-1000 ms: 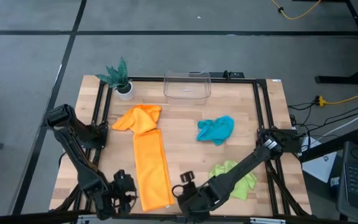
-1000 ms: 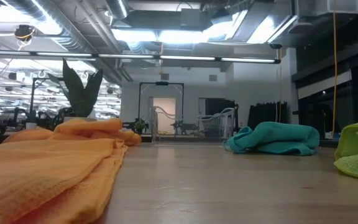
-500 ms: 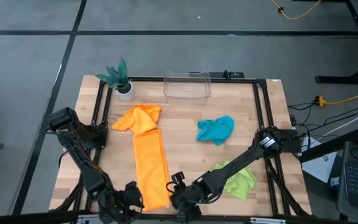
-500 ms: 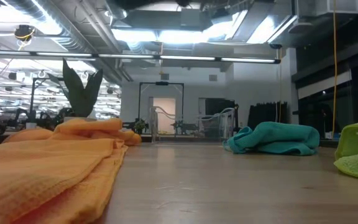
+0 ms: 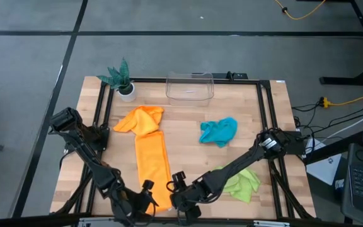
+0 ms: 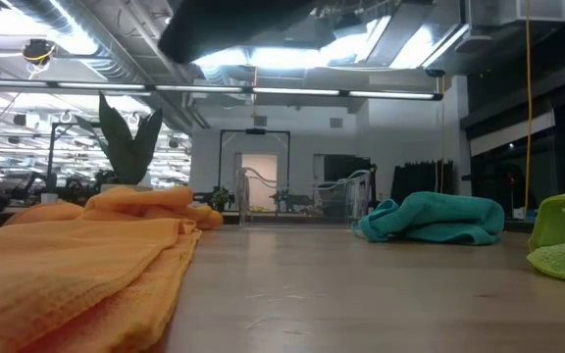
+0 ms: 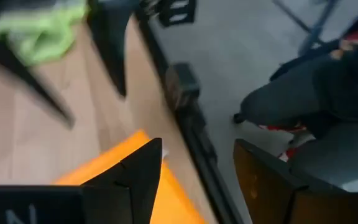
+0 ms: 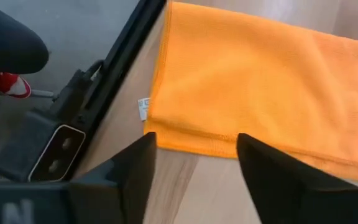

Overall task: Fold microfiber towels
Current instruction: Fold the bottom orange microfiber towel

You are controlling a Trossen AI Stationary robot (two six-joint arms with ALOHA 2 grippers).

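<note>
A long folded orange towel (image 5: pixel 152 165) lies flat on the table, and its near end (image 8: pixel 241 87) shows in the right wrist view. A second orange towel (image 5: pixel 140 118) lies crumpled at its far end. The teal towel (image 5: pixel 218 131) and the lime green towel (image 5: pixel 243 183) lie bunched to the right. My left gripper (image 5: pixel 146 190) hovers open at the strip's near left corner (image 7: pixel 126 165). My right gripper (image 5: pixel 174 185) hovers open at the strip's near right corner, with its fingers (image 8: pixel 135 162) just short of the hem. Neither gripper holds anything.
A potted plant (image 5: pixel 122 79) and a clear plastic box (image 5: pixel 190 86) stand along the far edge. A black frame rail (image 8: pixel 114 74) runs along the table's near edge beside a white tag (image 8: pixel 142 109) on the towel. Bare wood (image 5: pixel 197 157) lies between the towels.
My left gripper has moved toward the table's right edge along the near edge, up to the orange strip's near end, and has rolled at the wrist. My right gripper has moved left and down toward the same end. The towels have not moved.
</note>
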